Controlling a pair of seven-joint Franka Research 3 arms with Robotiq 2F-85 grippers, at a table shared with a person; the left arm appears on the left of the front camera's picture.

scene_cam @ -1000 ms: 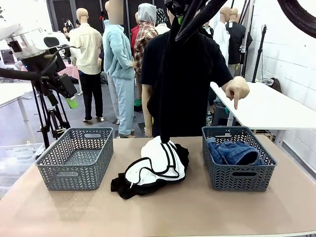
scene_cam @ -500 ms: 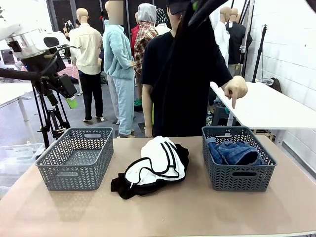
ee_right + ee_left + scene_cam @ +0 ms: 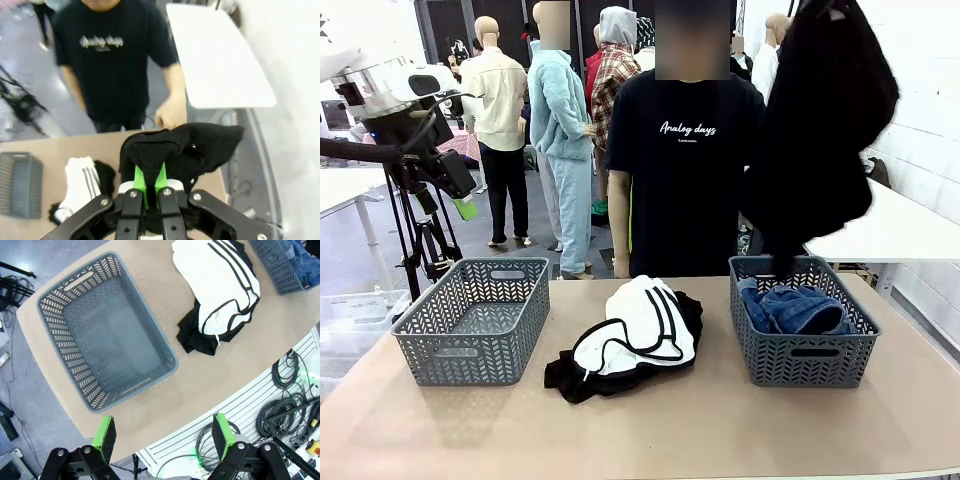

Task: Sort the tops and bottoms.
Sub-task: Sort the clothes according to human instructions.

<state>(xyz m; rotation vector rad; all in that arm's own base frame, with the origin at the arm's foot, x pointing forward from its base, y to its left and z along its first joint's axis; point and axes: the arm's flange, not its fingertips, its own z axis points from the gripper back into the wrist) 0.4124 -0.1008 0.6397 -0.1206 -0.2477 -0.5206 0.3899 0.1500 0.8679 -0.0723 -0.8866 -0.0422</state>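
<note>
While the left gripper [image 3: 162, 432] hangs spread wide above the left basket [image 3: 75, 370], a white-and-black garment [image 3: 635, 340] lies mid-table. The right gripper [image 3: 147, 175] clenches a black garment [image 3: 820, 130] dangling over the right basket [image 3: 805, 360] of jeans [image 3: 800, 308], before the person [image 3: 685, 180].

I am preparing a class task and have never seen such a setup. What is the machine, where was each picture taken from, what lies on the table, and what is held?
A two-armed robot shares a table with a person at its far side. The front picture comes from a fixed camera between the arms; the other two come from cameras on each arm's wrist, looking along its gripper. On the table: a left basket, a white and black garment pile in the middle, and a right basket holding jeans. The left gripper is open, holding nothing. The right gripper is shut on a black garment hanging above the right basket.
</note>
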